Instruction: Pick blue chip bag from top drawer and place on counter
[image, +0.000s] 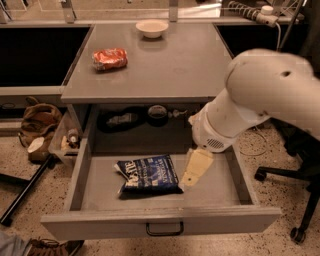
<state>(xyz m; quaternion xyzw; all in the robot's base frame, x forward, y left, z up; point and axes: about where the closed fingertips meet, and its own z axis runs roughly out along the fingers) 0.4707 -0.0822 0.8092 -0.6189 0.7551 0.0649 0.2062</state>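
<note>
Hand (188, 178) — beside blue chip bag (148, 175).

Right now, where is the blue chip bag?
In the camera view, the blue chip bag lies near the middle of the open top drawer, with the gripper beside its right edge.
</note>
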